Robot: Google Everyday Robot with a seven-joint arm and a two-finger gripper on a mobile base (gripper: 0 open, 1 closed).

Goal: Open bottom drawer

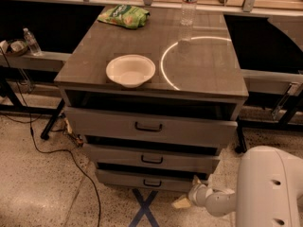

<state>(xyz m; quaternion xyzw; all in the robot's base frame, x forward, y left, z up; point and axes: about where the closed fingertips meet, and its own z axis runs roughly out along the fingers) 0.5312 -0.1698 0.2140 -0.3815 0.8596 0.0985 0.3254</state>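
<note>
Bottom drawer (118, 178) is the lowest front, near floor level, apparently little opened. Gripper (187, 197) hangs low beside its right corner, probably lining up on the handle (152, 183). How far it is open cannot be told.

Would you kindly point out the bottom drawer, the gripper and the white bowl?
bottom drawer (122, 178): camera view, front, left of handle.
gripper (186, 200): camera view, its tip, by the drawer's right end.
white bowl (130, 73): camera view, inner hollow.
</note>
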